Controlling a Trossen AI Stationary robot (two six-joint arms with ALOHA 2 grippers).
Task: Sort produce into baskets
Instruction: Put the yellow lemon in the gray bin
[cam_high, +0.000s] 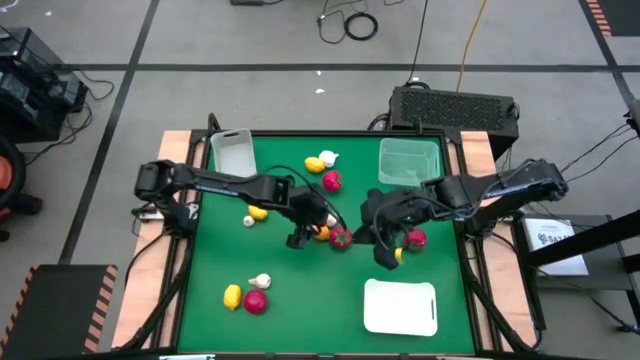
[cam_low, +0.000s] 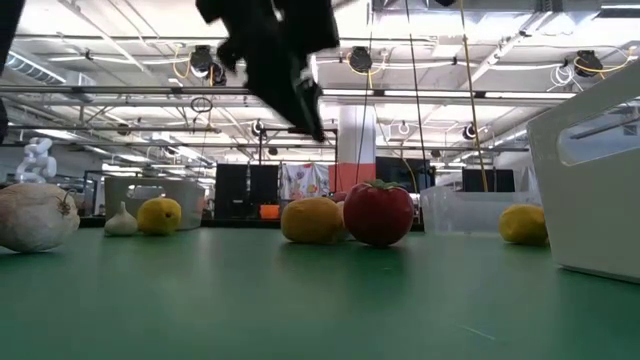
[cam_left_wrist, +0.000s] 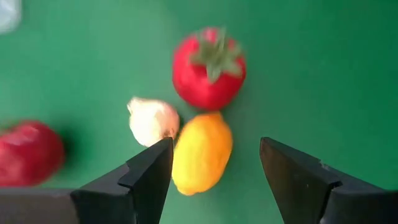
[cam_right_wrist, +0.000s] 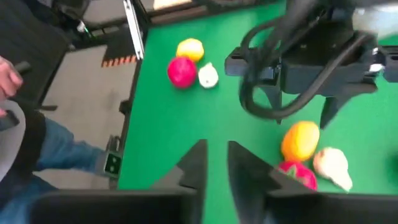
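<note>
In the middle of the green table lie a lemon (cam_left_wrist: 202, 152), a garlic bulb (cam_left_wrist: 152, 121) and a red fruit with a green stalk (cam_left_wrist: 208, 68), close together. My left gripper (cam_left_wrist: 216, 144) hovers open above them, slanting down, its fingers to either side of the lemon without touching it; it also shows from above (cam_high: 300, 236). My right gripper (cam_right_wrist: 214, 165) is shut and holds nothing, raised over the table just right of this cluster (cam_high: 385, 252). A red fruit (cam_high: 415, 238) and a yellow one (cam_high: 398, 255) lie by it.
A whitish bin (cam_high: 232, 152) stands at the far left, a greenish bin (cam_high: 410, 160) at the far right, a white tray (cam_high: 400, 305) at the near right. More produce lies near the far edge (cam_high: 322, 165), at centre left (cam_high: 255, 213) and near left (cam_high: 250, 295). A person stands beside the table (cam_right_wrist: 25, 124).
</note>
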